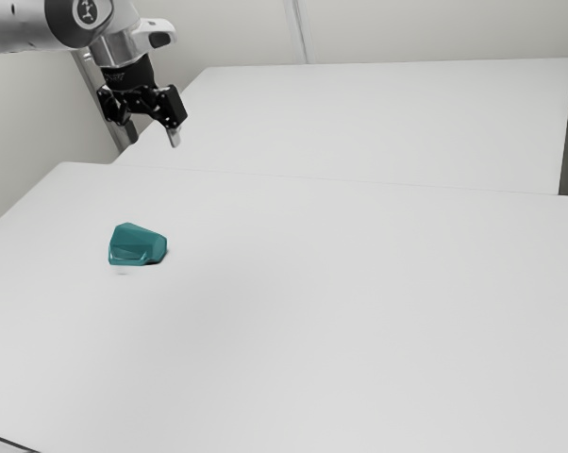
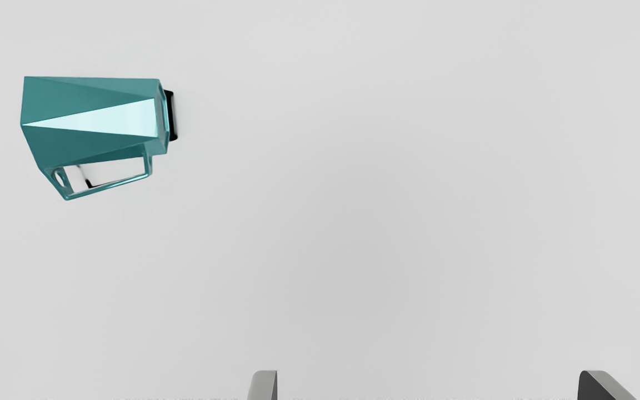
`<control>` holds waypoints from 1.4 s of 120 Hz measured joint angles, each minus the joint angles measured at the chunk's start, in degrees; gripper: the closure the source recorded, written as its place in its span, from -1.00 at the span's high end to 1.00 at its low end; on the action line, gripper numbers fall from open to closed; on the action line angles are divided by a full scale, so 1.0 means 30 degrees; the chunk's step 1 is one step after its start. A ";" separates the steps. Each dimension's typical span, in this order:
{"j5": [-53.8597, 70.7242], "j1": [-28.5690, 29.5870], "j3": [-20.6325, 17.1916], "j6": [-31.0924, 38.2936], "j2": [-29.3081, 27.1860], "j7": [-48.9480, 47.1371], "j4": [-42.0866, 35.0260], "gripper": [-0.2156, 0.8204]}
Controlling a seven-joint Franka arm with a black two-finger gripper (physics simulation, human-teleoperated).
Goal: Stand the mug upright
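Starting near, find the broad white tabletop, with the teal mug lying on its side upon it, toward the exterior view's left. See flat, faceted walls and, in the wrist view, an angular handle jutting out sideways from the body. Cannot tell for sure which end is the mouth and which the base. Judge the goal unmet as things lie: want an upright mug, have a toppled one. Count as left, most likely, a firm hold on the mug, a turn to bring its base underneath, a gentle setting down and a release. Make out no brand or lettering on the mug's visible faces. Farther back and higher, find the tool, well apart from the mug, fingers spread wide with nothing between them, so count no hold as made. Just above, notice faint marks on the black collar, too small to read. On the white arm, spot a dark disc bearing a pale emblem, but get no readable word from it. Farther off, see a second white surface and then a plain pale wall, both without visible writing.
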 joint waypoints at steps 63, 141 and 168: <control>-0.0104 0.3069 -0.0161 0.0248 -0.0234 0.0570 -0.0804 0.55; -0.3837 0.9622 -0.0158 0.5253 0.0294 0.8099 -0.4037 0.55; -0.5530 1.1378 -0.0154 0.6427 0.1557 1.1358 -0.3984 0.55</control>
